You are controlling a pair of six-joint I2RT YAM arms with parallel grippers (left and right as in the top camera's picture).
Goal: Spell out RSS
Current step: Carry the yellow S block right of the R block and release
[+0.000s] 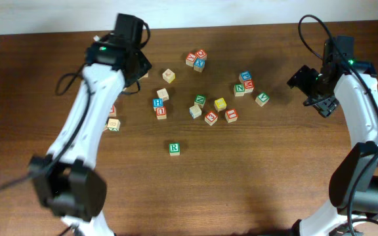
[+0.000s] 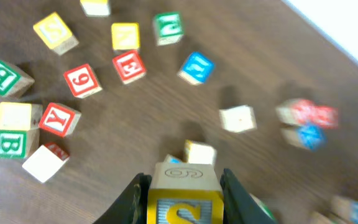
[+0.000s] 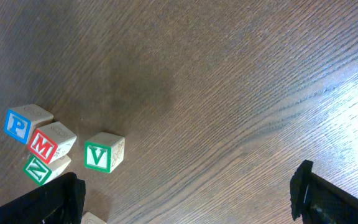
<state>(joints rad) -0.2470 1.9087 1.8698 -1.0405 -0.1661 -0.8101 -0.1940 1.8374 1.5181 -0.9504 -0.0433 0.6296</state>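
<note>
Yellow-faced wooden alphabet cube bearing an S sits pinched between the two dark fingers of the left gripper, which is closed to the cube's width and seems to hold it above the brown wooden table. The green-bordered wooden R cube lies alone, well apart from that gripper, toward the arm's base. The right gripper is spread wide with nothing between its fingers; a green-lettered V cube rests near one of them. A second S I cannot pick out for certain among the scattered cubes. The hold looks shallow, near the fingertips, so the cube could twist or slip in transit. Set down too close, it could shove the R askew or land with its S turned away, and a low pass would knock the loose cubes just ahead of the fingers.
</note>
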